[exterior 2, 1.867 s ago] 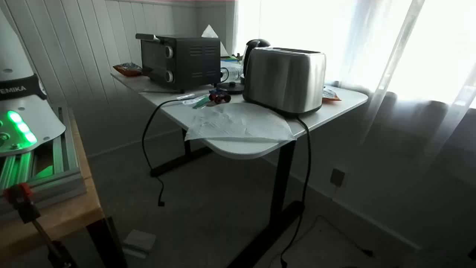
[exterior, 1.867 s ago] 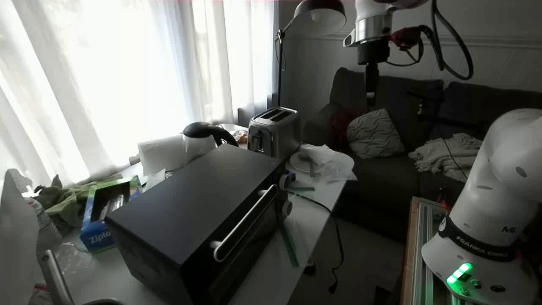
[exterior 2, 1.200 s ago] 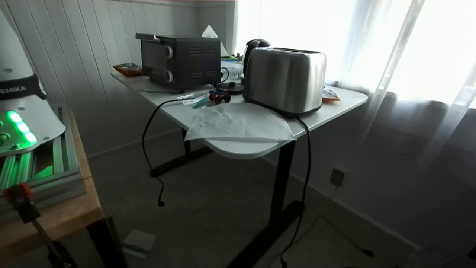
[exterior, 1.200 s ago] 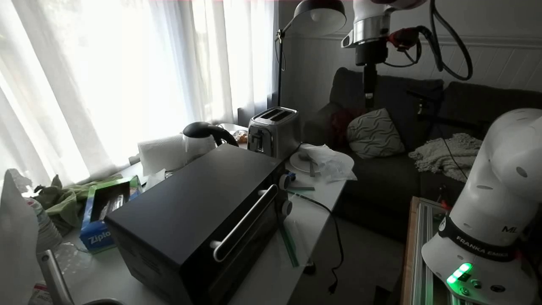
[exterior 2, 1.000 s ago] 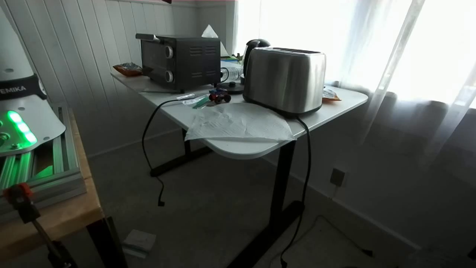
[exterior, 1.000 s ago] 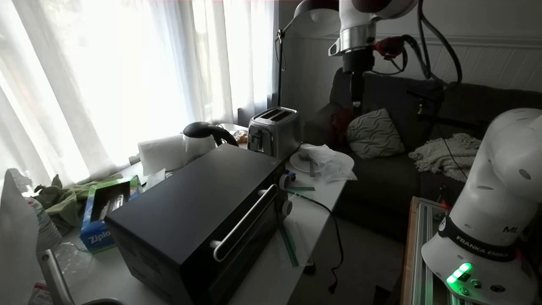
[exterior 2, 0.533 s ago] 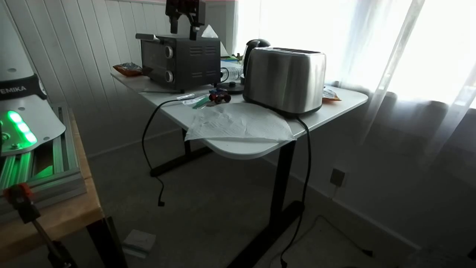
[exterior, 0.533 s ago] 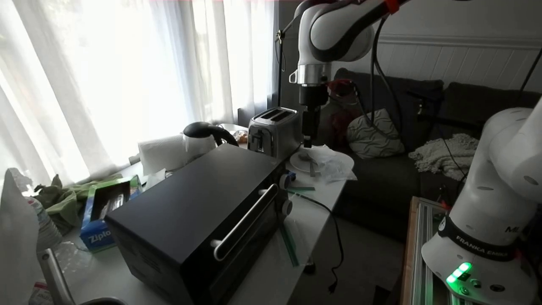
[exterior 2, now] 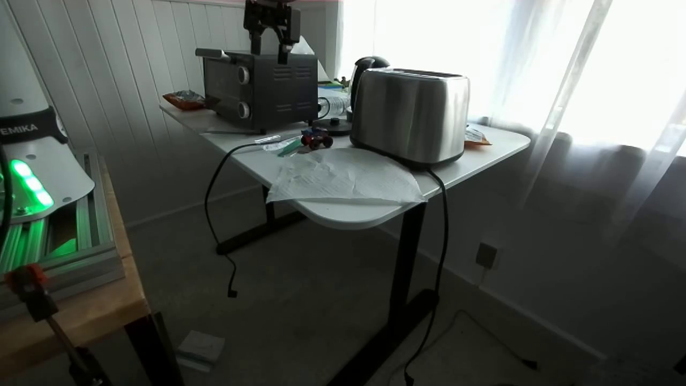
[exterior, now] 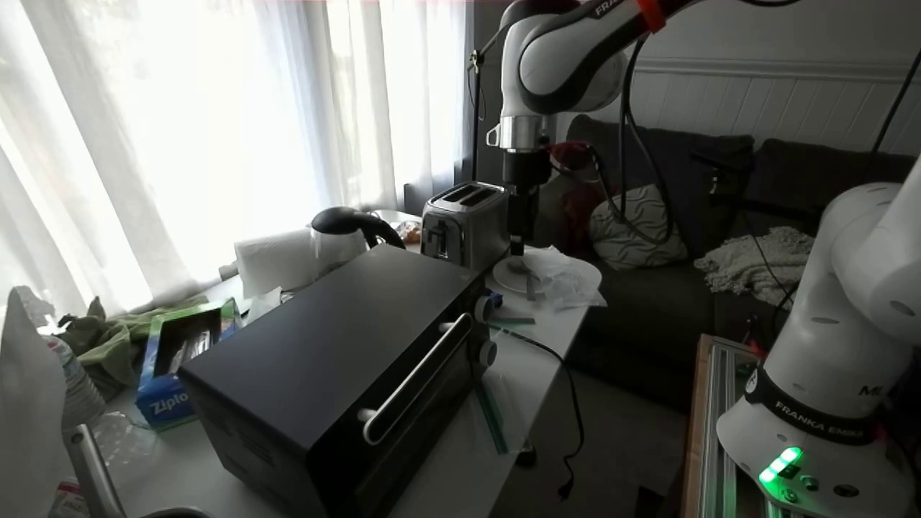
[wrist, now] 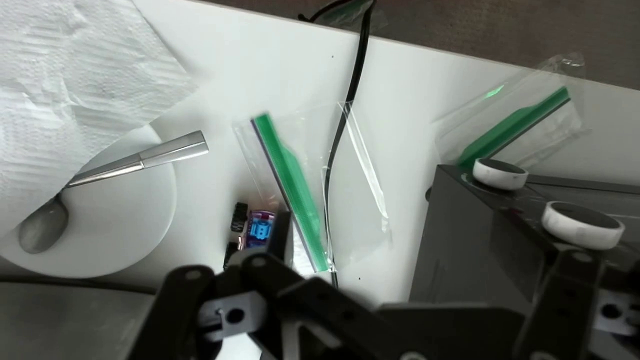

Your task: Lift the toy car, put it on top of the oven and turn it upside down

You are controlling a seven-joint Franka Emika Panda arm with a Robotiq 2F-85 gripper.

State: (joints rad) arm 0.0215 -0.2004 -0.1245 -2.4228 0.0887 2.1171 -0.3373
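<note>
The toy car, small and dark with blue and red, stands on its wheels on the table between oven and toaster. In an exterior view only a blue bit of the car shows behind the oven. In the wrist view the car is partly covered by a gripper finger. The black oven has a flat bare top; its side faces the car. My gripper is open and empty, pointing down at about oven-top height, above the table and apart from the car. It also shows in an exterior view.
A silver toaster stands close beside the car. A white plate with a spoon and paper towel lies near the table edge. Plastic bags and a black cord lie around. A kettle stands behind.
The arm has swung in and come down over the table; the gripper entered from the top and sank to the oven's side, moving only slightly lately. The car and oven have not moved.
</note>
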